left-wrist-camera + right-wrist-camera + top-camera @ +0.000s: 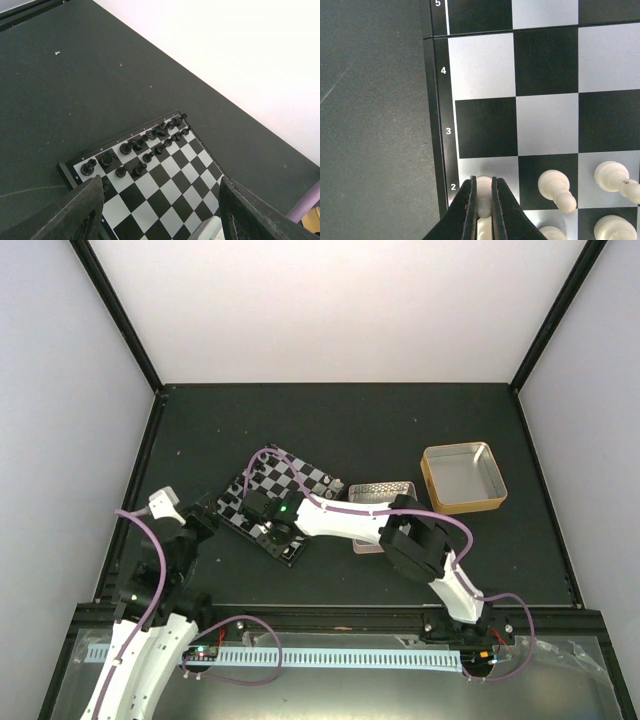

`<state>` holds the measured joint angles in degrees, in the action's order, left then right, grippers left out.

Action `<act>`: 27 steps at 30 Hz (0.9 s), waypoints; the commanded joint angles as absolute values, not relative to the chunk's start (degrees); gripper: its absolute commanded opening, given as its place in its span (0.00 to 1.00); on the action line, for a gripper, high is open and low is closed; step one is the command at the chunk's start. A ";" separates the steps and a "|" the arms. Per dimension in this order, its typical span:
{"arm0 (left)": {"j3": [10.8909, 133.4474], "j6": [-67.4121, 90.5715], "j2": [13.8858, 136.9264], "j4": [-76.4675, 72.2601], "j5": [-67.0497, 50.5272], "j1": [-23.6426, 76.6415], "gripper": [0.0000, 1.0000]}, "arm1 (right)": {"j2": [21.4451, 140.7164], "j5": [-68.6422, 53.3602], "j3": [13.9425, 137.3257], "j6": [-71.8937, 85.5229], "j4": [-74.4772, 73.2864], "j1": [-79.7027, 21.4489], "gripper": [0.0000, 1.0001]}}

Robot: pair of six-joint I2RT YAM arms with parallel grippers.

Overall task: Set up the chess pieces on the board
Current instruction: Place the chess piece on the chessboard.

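The board [303,480] lies tilted in the middle of the table, with black figures [134,146] lined along its far edge in the left wrist view. My right gripper [482,184] is shut on a cream-white pawn [483,204] standing on the leftmost square of the row marked 2. More white chess pieces [557,188] stand beside it to the right. In the top view my right gripper [277,533] is at the board's near corner. My left gripper [160,181] hovers open off the board, to the left of its left corner, with nothing between its fingers [82,210].
An open silvery tin [384,491] lies right of the board, under the right arm. A gold tin [463,477] sits farther right. Dark table stretches beyond the board to the white back wall.
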<state>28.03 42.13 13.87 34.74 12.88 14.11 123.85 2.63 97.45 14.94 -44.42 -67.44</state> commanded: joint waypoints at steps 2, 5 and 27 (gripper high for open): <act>27.97 42.15 13.71 35.62 14.15 14.02 0.65 | 125.30 5.66 99.14 14.14 -46.23 -67.37 0.05; 27.89 42.15 13.89 35.77 14.06 13.97 0.65 | 125.70 6.13 99.51 13.97 -46.52 -67.37 0.07; 29.92 36.97 16.02 33.75 9.74 14.00 0.79 | 109.49 11.95 94.05 23.12 -40.41 -64.43 0.37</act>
<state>28.01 40.38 14.76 34.70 12.21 14.11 115.09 6.46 96.40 17.76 -43.48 -67.16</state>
